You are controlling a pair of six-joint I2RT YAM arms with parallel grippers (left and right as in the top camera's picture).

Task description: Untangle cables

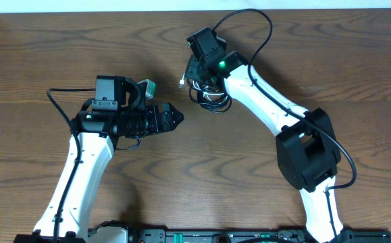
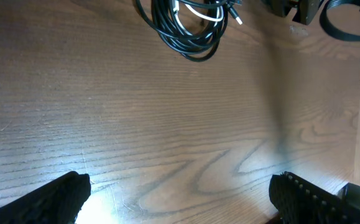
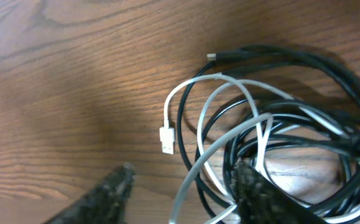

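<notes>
Our left gripper (image 1: 177, 117) hovers over the wooden table (image 1: 202, 175), fingers spread wide. At two o'clock from it lie the tangled black cables (image 3: 291, 59) and white cable (image 3: 166, 137). Our right gripper (image 3: 183, 186) straddles them, fingers apart around white strands.

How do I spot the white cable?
On the brown wooden table, towards the far side under the right gripper, lies a bundle of thin black cables. The short thin white cable loops through it, the only pale strand there.
</notes>
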